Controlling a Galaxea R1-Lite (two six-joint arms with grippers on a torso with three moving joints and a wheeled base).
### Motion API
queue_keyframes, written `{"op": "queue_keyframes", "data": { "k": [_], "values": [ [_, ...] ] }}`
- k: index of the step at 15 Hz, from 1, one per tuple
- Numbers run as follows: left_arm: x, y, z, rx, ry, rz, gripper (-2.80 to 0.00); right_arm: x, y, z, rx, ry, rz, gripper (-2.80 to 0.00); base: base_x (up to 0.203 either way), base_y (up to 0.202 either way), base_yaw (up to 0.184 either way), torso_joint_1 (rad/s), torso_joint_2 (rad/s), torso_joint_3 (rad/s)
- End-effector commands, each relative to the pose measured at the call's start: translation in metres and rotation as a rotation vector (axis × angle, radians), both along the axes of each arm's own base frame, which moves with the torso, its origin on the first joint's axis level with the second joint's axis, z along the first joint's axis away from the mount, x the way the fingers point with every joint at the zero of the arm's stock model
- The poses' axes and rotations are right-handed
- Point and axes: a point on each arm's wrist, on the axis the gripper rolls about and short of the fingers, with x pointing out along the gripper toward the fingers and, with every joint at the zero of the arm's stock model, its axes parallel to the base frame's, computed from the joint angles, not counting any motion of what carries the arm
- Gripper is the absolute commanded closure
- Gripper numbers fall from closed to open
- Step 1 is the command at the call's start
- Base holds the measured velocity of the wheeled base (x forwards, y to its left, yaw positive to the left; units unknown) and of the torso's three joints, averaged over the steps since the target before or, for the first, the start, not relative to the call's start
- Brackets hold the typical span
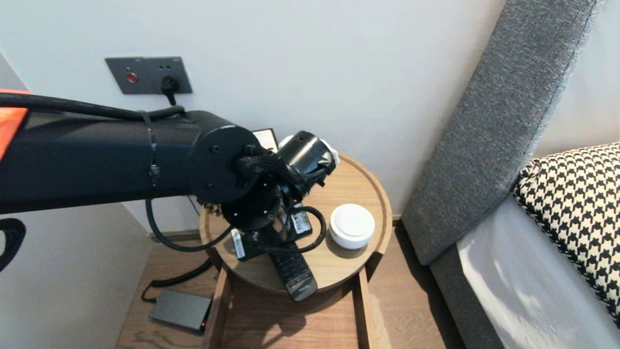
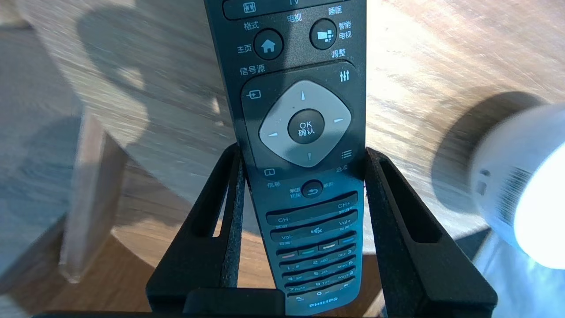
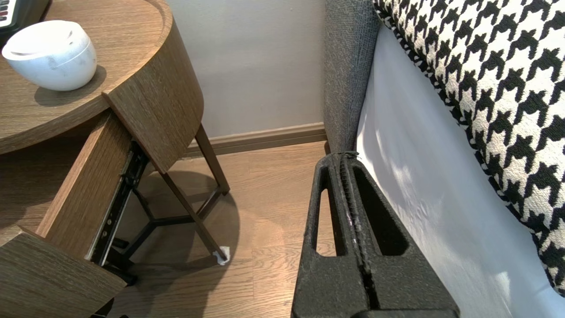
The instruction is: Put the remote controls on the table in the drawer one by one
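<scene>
L claw grips remote by its sides, seemingly tight, over round table; R claw closed, by bed.

- You are looking at a bedroom: a grey padded headboard is rising beside a white-sheeted mattress.
- A houndstooth pillow is lying on that mattress.
- A round wooden bedside table is standing against the wall next to the bed, carrying a TV remote.
- A switch-and-socket panel is sitting on the wall above the table, and wood flooring is running underneath.
</scene>
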Motion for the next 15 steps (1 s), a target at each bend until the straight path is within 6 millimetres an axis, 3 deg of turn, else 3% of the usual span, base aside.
{"op": "queue_keyframes", "data": {
  "k": [1,5,7,15],
  "values": [
    [-0.014,0.014,0.023,-0.033,-0.034,-0.018,0.00,0.002,0.000,-0.008,0.000,0.027,0.000,0.00,0.000,0.000,0.000,0.000,0.00,0.000],
    [-0.027,0.027,0.036,-0.050,0.001,-0.050,0.00,0.002,0.000,-0.008,0.000,0.027,0.000,0.00,0.000,0.000,0.000,0.000,0.00,0.000],
    [-0.040,0.039,0.044,-0.098,0.109,-0.114,0.00,0.002,0.000,-0.008,0.000,0.028,0.000,0.00,0.000,0.000,0.000,0.000,0.00,0.000],
    [-0.063,0.057,0.028,-0.080,0.429,-0.239,0.00,0.002,0.000,-0.008,0.000,0.027,0.000,0.00,0.000,0.000,0.000,0.000,0.00,0.000]
  ]
}}
